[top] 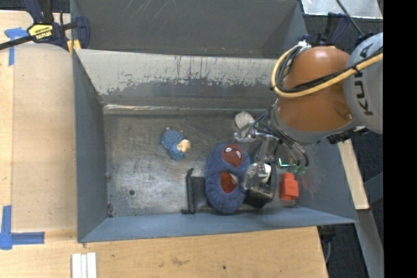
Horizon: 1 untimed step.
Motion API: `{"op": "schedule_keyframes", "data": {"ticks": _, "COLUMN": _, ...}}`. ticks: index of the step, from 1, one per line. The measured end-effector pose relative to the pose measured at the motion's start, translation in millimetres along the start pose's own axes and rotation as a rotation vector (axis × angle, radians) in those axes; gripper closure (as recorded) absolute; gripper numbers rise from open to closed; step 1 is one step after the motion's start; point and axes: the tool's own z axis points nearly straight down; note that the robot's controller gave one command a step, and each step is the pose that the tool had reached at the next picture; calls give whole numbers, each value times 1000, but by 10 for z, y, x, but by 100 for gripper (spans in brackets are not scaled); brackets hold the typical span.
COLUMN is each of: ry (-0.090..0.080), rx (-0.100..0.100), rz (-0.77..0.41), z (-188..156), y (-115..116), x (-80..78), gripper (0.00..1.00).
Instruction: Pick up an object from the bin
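The largest lettering that can be made out stands on the white link of the arm [369, 84], at the right edge of the frame, just right of the orange wrist cover [313, 91]. It is large, bold, black print, turned on its side and running down the casing. Two letters show, reading roughly "KU". The rest is cut off at the frame's edge, so the whole word cannot be read.
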Motion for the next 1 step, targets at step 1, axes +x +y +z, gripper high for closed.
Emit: {"op": "schedule_keyframes", "data": {"ticks": 1, "ry": -3, "rx": 5, "rz": -152, "z": 738, "y": 351, "x": -241, "gripper": 0}}
